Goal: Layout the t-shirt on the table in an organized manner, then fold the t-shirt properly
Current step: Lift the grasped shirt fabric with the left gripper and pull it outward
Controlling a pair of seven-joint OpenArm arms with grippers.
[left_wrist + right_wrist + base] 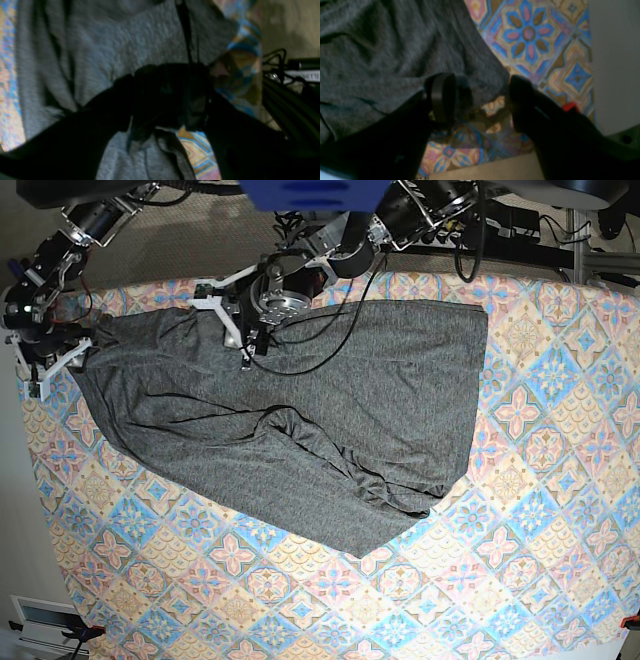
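Observation:
The dark grey t-shirt lies spread but wrinkled across the far left of the tile-print table, with a ridge of folds running down its middle. My left gripper is over the shirt's far edge. In the left wrist view its fingers stand apart, so the left gripper is part open well above the t-shirt. My right gripper is at the shirt's far left corner. The right gripper is open there, with the edge of the t-shirt lying between its fingers over the table.
Black cables from the left arm trail over the shirt's upper part. Arm mounts and wiring crowd the table's far edge. The table's left edge is close to the right gripper. A white box sits off the near left corner.

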